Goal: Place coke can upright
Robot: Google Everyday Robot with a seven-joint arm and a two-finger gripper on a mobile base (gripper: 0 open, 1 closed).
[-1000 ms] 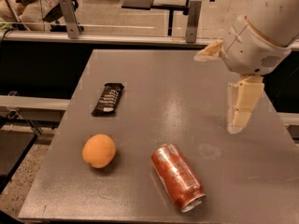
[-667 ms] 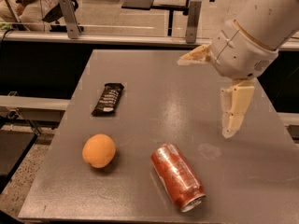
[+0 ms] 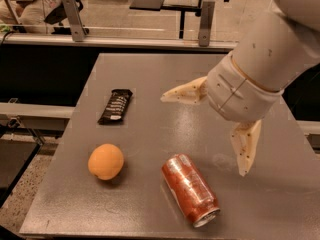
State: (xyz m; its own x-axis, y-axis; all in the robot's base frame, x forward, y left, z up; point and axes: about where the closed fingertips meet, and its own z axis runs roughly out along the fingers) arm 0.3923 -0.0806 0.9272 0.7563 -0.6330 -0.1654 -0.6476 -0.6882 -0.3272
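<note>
The coke can (image 3: 190, 189), red with a silver top, lies on its side on the grey table (image 3: 150, 74) near the front edge, its top facing front right. My gripper (image 3: 204, 134) hangs above the table just behind and right of the can, open and empty. One cream finger (image 3: 182, 93) points left and the other finger (image 3: 245, 146) points down, right of the can. Neither touches the can.
An orange fruit (image 3: 105, 161) sits at the front left of the table. A flat black snack bar wrapper (image 3: 115, 105) lies behind it at the left. Office chairs and desks stand behind a rail at the back.
My arm and gripper have moved left and toward the front, nearer the can, with the fingers spread wide. The can, orange and wrapper have not moved.
</note>
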